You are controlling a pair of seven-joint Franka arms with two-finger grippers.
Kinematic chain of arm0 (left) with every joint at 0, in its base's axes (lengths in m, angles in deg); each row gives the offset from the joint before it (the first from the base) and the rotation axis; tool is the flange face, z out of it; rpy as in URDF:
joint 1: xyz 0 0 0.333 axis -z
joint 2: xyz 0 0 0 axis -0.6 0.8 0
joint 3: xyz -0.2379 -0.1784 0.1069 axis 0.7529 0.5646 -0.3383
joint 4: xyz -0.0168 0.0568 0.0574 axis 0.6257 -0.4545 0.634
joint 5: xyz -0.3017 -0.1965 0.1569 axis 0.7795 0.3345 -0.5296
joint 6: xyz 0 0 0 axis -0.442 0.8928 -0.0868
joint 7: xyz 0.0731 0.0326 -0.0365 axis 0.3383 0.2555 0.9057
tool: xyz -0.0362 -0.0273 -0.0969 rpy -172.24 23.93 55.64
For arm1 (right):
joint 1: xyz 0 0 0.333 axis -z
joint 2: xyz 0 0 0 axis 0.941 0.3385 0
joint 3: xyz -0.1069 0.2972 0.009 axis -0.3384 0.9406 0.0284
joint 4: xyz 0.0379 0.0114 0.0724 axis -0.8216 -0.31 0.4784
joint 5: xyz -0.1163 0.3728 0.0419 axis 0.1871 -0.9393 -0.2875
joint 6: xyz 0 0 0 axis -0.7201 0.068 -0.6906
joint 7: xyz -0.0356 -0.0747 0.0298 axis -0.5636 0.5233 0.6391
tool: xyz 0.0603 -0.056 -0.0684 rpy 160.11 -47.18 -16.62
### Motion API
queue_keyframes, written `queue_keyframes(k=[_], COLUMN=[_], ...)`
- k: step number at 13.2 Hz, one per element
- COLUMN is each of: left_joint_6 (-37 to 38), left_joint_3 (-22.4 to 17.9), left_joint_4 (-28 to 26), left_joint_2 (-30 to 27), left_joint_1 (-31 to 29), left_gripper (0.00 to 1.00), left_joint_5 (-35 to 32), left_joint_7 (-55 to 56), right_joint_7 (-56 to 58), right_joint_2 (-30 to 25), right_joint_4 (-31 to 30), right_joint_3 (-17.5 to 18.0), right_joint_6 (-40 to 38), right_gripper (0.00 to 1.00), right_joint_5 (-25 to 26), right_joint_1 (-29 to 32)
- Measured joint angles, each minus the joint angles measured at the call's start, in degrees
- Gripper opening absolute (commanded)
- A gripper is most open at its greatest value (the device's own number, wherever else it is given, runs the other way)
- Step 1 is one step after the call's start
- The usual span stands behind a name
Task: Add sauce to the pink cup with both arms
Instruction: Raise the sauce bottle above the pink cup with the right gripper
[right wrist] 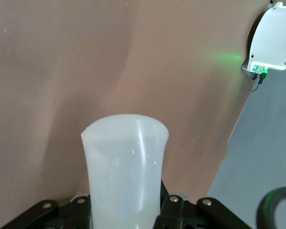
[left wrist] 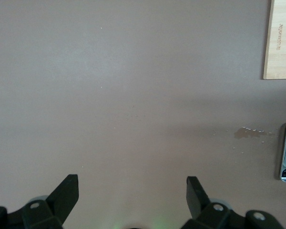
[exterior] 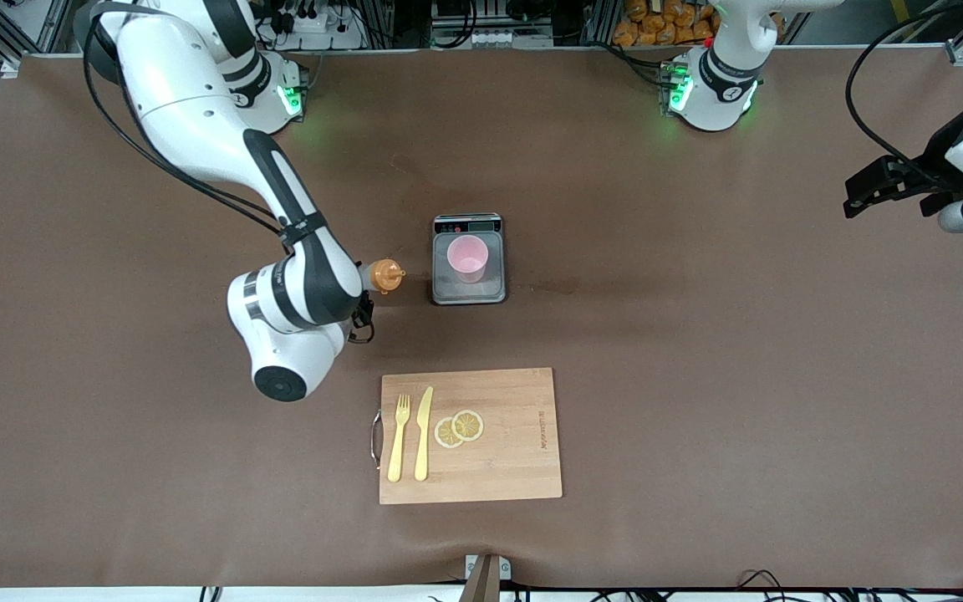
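The pink cup [exterior: 468, 257] stands upright on the grey scale [exterior: 468, 293] at the middle of the table. My right gripper [exterior: 362, 293] is shut on the sauce bottle, over the table beside the scale toward the right arm's end. The bottle's orange nozzle cap [exterior: 386, 275] points sideways at the scale. In the right wrist view the whitish bottle body [right wrist: 126, 162] fills the gap between the right gripper's [right wrist: 126, 207] fingers. My left gripper [exterior: 891, 188] waits open over the table's left-arm end. In the left wrist view the left gripper [left wrist: 132, 191] holds nothing.
A wooden cutting board [exterior: 515, 451] lies nearer to the front camera than the scale. It carries a yellow fork [exterior: 399, 439], a yellow knife [exterior: 423, 435] and two lemon slices [exterior: 459, 428]. A dark stain [exterior: 561, 288] marks the table beside the scale.
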Motion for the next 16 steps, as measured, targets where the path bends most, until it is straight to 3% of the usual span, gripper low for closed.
queue_keyframes(k=[8,16], left_joint_6=[-0.3,-1.1], left_joint_3=[-0.1,-0.1], left_joint_4=[-0.3,-1.1], left_joint_2=[0.0,0.0], left_joint_1=[0.1,0.1], left_gripper=[1.0,1.0], left_joint_5=[0.0,0.0], left_joint_7=[0.0,0.0], right_joint_7=[-13.4,-18.6], right_joint_2=[0.0,0.0], right_joint_4=[-0.3,-0.4], right_joint_3=[0.0,-0.1], right_joint_6=[-2.5,-4.9], right_gripper=[0.35,0.36], right_joint_5=[3.4,3.9], right_joint_1=[-6.6,-7.3])
